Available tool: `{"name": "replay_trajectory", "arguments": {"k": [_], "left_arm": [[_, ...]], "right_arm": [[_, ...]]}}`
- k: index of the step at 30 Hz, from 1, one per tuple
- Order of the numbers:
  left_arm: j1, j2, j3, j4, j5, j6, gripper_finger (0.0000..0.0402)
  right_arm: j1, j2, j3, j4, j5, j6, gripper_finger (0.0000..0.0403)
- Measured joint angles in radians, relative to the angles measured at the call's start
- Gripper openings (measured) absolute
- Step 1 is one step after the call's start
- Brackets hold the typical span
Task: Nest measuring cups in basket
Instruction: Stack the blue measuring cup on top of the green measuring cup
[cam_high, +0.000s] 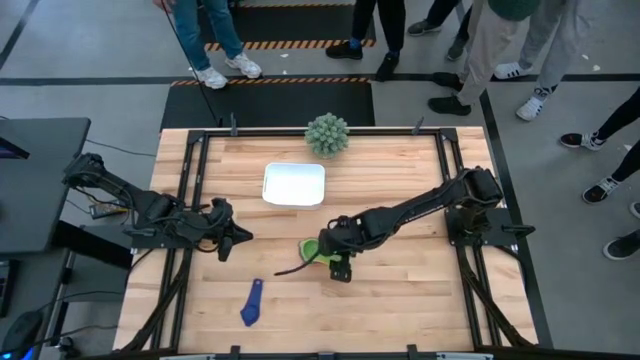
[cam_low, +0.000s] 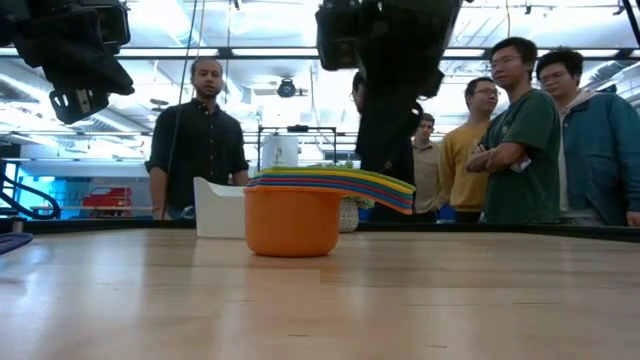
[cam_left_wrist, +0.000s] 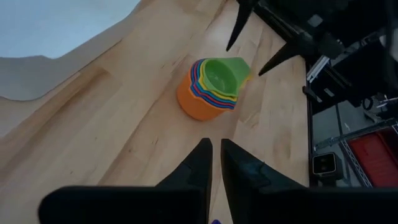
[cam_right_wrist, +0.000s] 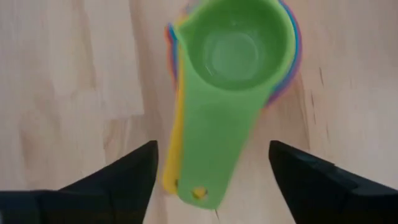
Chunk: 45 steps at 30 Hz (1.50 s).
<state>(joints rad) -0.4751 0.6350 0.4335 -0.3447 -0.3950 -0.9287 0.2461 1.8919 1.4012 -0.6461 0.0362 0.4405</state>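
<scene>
Right wrist view: right pincer (cam_right_wrist: 211, 171) stood released over nested measuring cups (cam_right_wrist: 233, 81) on desk (cam_high: 400, 290), apart from empty basket (cam_high: 294, 184). Left pincer (cam_left_wrist: 212, 162) clenched, idle. Navy cup (cam_high: 250, 303) lay alone. Judged light, stiff, slippery plastic; stacked handles best hold.

The right hand (cam_right_wrist: 211, 171) hangs spread wide over the nested measuring cups (cam_right_wrist: 233, 81), green uppermost, on the tabletop (cam_right_wrist: 68, 74).

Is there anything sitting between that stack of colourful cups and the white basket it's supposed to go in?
Nothing visible. The stack of cups sits on bare wood, under the open right gripper. The basket lies beyond it, with only table between. The spiky plant stands behind the basket, out of the way.
</scene>
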Motion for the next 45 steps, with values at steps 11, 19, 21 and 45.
{"name": "replay_trajectory", "arguments": {"k": [11,19,21,45], "left_arm": [[0.000,0.000,0.000,0.000,0.000,-0.002,0.0038],[0.000,0.000,0.000,0.000,0.000,-0.002,0.0038],[0.000,0.000,0.000,0.000,0.000,-0.002,0.0038],[0.000,0.398,0.002,0.202,0.381,-0.029,0.0144]], "right_arm": [[0.020,0.001,-0.083,0.098,0.057,0.064,0.0334],[0.020,0.006,-0.085,0.120,0.050,0.063,0.0326],[0.022,0.006,-0.085,0.132,0.047,0.064,0.0325],[0.021,-0.161,-0.075,-0.054,0.109,-0.051,0.0324]]}}
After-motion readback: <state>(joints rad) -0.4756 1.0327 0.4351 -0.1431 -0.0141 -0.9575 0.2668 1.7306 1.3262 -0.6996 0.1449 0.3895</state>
